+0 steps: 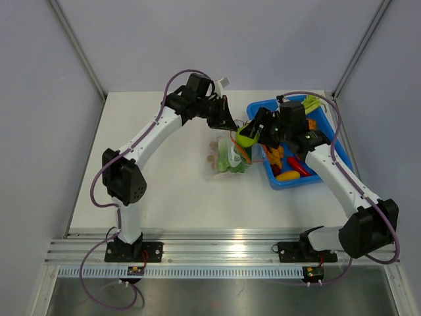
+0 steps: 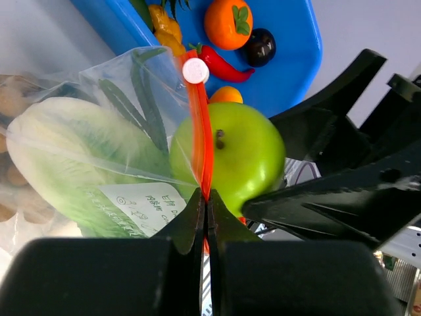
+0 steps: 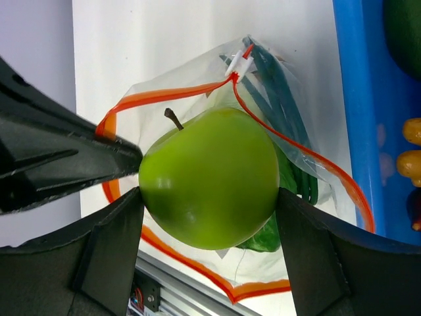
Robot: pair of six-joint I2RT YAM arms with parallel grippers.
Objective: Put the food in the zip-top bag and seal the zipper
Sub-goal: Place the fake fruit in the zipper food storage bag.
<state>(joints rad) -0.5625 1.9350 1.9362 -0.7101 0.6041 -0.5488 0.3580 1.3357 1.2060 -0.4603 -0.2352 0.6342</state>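
While clamping the green apple (image 3: 207,178) in the right hand (image 3: 207,201), hovers at the mouth of the zip-top bag (image 2: 99,131), held up by its rim just beside the blue bin (image 2: 296,72). Pinches the zipper (image 2: 202,131) flat in the closed left hand (image 2: 206,204). Could catch the apple on the strip, or tug the floppy mouth out of that pinch. Cannot tell whether the apple is past the rim; loses the bag's far end behind the hands.

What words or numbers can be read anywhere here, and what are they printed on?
White label on or inside the zip-top bag, over the cabbage: lines of dark print, too blurred to read.
Blue bin, green apple, zipper: no text visible.
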